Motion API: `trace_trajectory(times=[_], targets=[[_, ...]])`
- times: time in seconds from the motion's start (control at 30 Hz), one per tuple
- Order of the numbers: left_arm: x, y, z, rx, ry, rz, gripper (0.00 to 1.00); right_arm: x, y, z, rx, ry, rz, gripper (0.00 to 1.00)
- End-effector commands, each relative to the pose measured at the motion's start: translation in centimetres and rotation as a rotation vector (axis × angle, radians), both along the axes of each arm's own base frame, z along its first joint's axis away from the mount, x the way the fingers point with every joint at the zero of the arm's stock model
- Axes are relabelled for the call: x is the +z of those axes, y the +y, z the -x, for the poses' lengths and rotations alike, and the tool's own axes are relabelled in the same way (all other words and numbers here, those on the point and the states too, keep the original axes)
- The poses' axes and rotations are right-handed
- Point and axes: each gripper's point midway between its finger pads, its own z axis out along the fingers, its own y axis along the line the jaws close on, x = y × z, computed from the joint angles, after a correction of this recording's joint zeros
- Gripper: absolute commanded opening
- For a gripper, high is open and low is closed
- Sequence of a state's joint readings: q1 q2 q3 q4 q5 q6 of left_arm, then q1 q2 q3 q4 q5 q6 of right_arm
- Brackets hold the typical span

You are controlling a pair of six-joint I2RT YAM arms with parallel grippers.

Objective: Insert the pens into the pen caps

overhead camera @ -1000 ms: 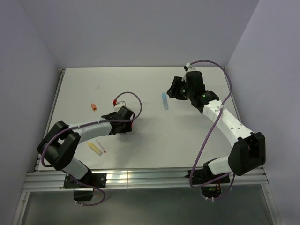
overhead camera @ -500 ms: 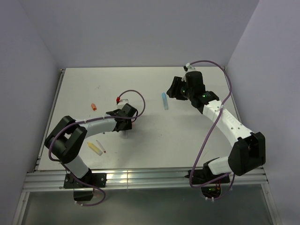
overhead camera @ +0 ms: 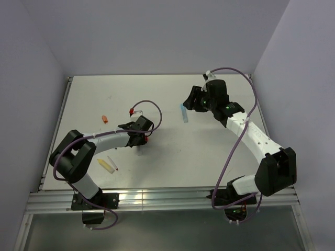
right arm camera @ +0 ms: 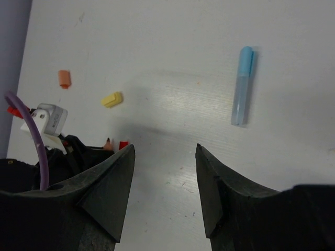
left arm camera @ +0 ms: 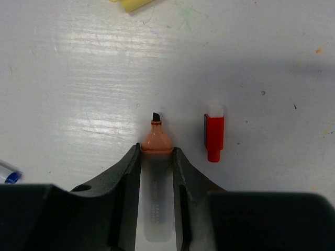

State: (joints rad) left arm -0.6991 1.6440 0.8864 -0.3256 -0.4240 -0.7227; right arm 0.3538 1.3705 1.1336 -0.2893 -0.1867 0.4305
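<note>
While yellow marker & thin white pen lie nearest, L gripper further in clamps orange marker, tip fwd, red cap just to its right. Orange cap sits apart, left. Farthest, R gripper hangs w/ fingers spread, empty; light-blue marker beyond it.

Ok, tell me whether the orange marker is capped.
Uncapped: the orange marker, between the left hand's fingers, shows a bare dark tip.
</note>
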Motion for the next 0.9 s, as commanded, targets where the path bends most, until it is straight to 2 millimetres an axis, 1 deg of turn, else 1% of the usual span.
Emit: trace_trajectory(times=[0.0,0.03,0.07,0.1,0.13,0.17,0.2,0.23,0.27,0.3,0.33,0.37,0.4,0.43,0.47,0.5,0.53,0.6,0.63,0.7,0.73,0.87], targets=[[4.1,-0.7,-0.8,0.024,-0.069,0.065,0.0,2.6,2.3,1.6,0.121,-0.057,-0.122,0.57],[5.9,-0.9,-1.1,0.041,-0.103,0.103,0.0,2.8,2.9,2.1,0.152,-0.059,-0.15,0.57],[7.6,-1.3,-1.5,0.046,-0.131,0.134,0.0,2.6,3.5,2.6,0.175,-0.059,-0.183,0.57],[8.7,-1.4,-1.5,0.055,-0.147,0.157,0.0,2.7,3.9,3.2,0.198,-0.06,-0.205,0.57],[11.2,-1.8,-1.8,0.072,-0.194,0.22,0.0,2.7,4.4,4.1,0.222,-0.069,-0.238,0.57],[12.5,-2.0,-2.0,0.08,-0.218,0.253,0.0,2.8,4.7,4.7,0.234,-0.075,-0.255,0.57],[13.6,-2.2,-2.0,0.089,-0.238,0.283,0.0,3.3,4.9,5.3,0.246,-0.093,-0.277,0.57],[15.3,-2.4,-2.1,0.099,-0.27,0.336,0.0,3.2,5.3,6.1,0.267,-0.086,-0.296,0.58],[16.7,-2.9,-2.2,0.097,-0.289,0.379,0.0,3.2,6.1,6.8,0.282,-0.104,-0.331,0.58],[18.2,-3.2,-2.3,0.103,-0.323,0.426,0.0,3.8,6.5,7.4,0.296,-0.125,-0.349,0.58],[19.2,-3.5,-2.4,0.109,-0.341,0.463,0.0,3.9,7.1,7.9,0.312,-0.136,-0.359,0.58],[19.9,-3.9,-2.2,0.108,-0.35,0.482,0.0,4.0,7.5,8.1,0.308,-0.155,-0.362,0.58],[20.6,-4.1,-2.2,0.112,-0.365,0.496,0.0,4.2,8.9,9.2,0.346,-0.16,-0.367,0.58],[21.4,-4.4,-2.3,0.12,-0.381,0.519,0.0,4.5,9.6,9.5,0.359,-0.174,-0.375,0.59],[21.9,-4.9,-2.0,0.112,-0.387,0.529,0.0,4.7,10.3,9.9,0.368,-0.177,-0.386,0.59],[22.3,-5.0,-2.0,0.12,-0.399,0.535,0.0,4.4,11.4,10.7,0.398,-0.166,-0.393,0.59],[23.1,-5.4,-2.0,0.117,-0.41,0.548,0.0,4.8,11.9,10.8,0.408,-0.173,-0.409,0.59],[23.8,-6.0,-1.7,0.105,-0.419,0.558,0.0,4.8,12.3,10.7,0.407,-0.177,-0.408,0.59],[24.6,-6.1,-1.7,0.111,-0.436,0.569,0.0,4.9,12.7,10.8,0.414,-0.182,-0.406,0.6],[25.3,-6.8,-1.3,0.093,-0.445,0.58,0.0,4.7,13.0,10.6,0.412,-0.174,-0.397,0.6],[25.8,-6.8,-1.3,0.094,-0.455,0.586,0.0,5.0,13.3,10.6,0.419,-0.177,-0.398,0.6],[26.5,-7.7,-1.0,0.079,-0.462,0.593,0.0,4.8,13.9,10.4,0.416,-0.168,-0.381,0.6]])
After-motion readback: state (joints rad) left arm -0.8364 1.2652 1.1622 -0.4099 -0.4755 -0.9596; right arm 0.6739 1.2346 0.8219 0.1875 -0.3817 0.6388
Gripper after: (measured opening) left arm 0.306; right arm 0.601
